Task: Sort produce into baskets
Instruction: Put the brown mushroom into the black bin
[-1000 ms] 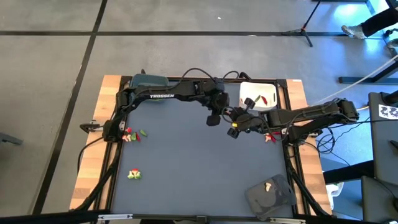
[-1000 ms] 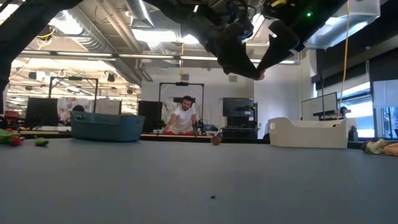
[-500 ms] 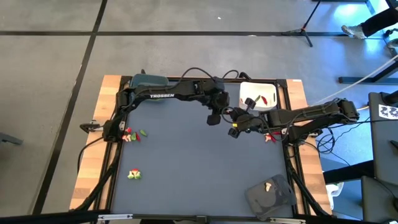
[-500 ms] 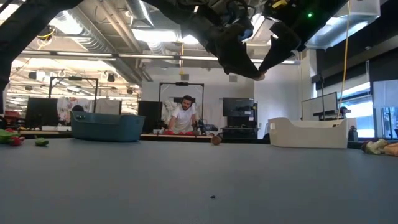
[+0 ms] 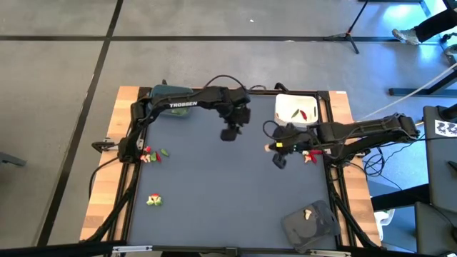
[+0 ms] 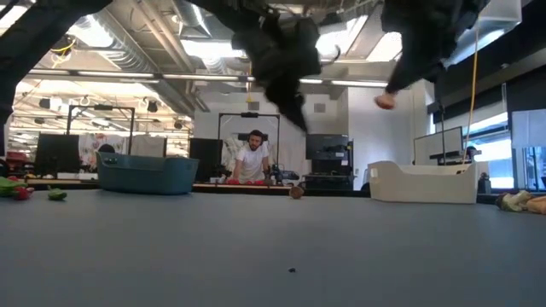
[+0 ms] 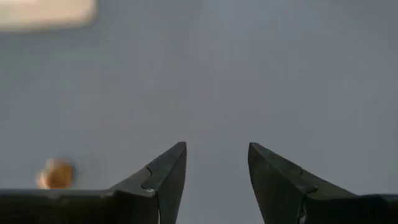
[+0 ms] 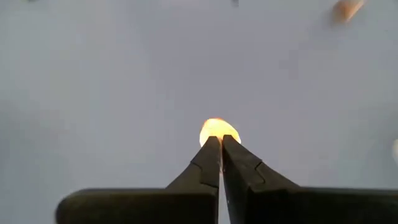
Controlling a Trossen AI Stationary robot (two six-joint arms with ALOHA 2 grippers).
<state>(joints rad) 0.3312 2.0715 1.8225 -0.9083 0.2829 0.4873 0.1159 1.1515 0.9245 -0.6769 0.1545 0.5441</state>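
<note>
Right wrist view gives us the right gripper (image 8: pixel 220 142) pinched tight on a small pale tan piece of produce (image 8: pixel 215 129), which pokes out just past its fingertips, above the grey mat (image 8: pixel 124 74). From above, we see the white tub (image 5: pixel 298 108) just behind that gripper, and the left gripper (image 7: pixel 214 163) off to its left, jaws partly open, holding nothing.

A lab: monitors (image 6: pixel 56 154), ceiling ducts (image 6: pixel 128 51), a person (image 6: pixel 252 162) at benches.
</note>
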